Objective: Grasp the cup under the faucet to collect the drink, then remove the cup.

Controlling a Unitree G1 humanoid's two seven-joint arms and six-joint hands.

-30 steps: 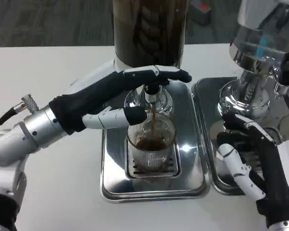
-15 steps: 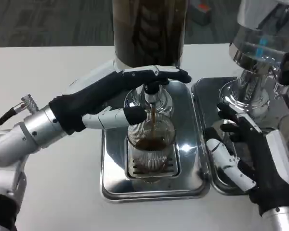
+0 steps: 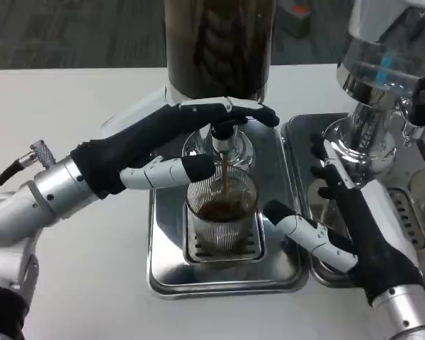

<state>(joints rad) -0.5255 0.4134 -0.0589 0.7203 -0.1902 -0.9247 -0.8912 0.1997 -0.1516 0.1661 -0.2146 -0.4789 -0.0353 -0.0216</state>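
Left hand (image 3: 166,152): fingers on faucet (image 3: 225,138); release late and you overflow the cup (image 3: 222,212).
Right hand (image 3: 354,227): spread, empty (near cup); a nudge spills it.

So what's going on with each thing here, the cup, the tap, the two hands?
Cup: upright on the tray grate, partly filled with brown drink.
Tap: running, a brown stream falling into the cup.
Left hand: fingers on the tap lever, thumb by the cup rim.
Right hand: open, holding nothing, thumb pointing toward the cup.
Tray: flat on the table under the cup.
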